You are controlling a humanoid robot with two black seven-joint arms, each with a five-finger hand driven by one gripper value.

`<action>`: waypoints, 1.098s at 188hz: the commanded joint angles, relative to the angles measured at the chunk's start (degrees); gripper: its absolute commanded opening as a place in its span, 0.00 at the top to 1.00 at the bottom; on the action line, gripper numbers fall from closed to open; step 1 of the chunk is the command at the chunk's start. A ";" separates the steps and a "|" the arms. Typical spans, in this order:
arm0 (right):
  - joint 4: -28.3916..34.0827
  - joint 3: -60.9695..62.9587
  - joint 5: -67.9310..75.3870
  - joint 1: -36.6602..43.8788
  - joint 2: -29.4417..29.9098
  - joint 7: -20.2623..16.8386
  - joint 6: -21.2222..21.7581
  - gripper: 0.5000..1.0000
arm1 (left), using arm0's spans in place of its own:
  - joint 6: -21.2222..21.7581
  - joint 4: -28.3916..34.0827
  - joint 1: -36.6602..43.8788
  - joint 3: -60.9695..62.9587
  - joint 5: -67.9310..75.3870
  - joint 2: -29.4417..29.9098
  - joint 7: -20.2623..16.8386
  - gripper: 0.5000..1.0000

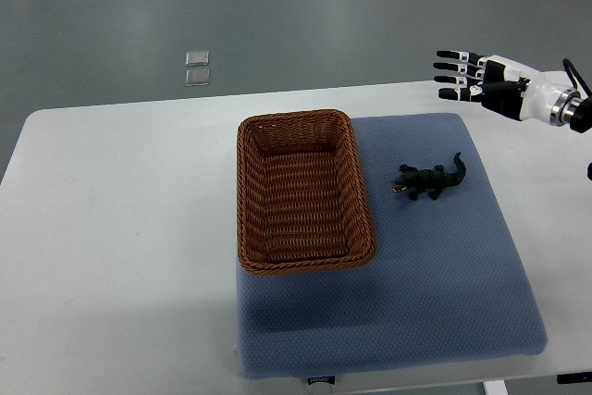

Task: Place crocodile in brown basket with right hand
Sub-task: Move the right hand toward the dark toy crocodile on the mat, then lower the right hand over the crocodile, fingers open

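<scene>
Right hand hovers at upper right of frame, fingers extended, holding nothing. Crocodile lies on the blue mat, right of the brown basket, apart from it. Best approach: descend from above, pinch across the body mid-length, avoid the thin tail.

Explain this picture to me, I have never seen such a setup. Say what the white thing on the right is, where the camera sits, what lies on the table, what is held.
That is a humanoid robot's right hand, fingers spread, holding nothing, near the table's far right corner. The single camera looks steeply down from the robot's side. On the white table lies a blue mat; on it sit an empty brown basket and, to its right and apart from it, a small dark toy crocodile. The left hand is out of view.
</scene>
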 commanded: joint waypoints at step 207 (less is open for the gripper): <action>24.51 -9.35 -78.27 3.09 -8.27 21.21 -28.51 0.14 | 0.00 0.00 0.00 0.00 0.00 0.00 0.00 0.00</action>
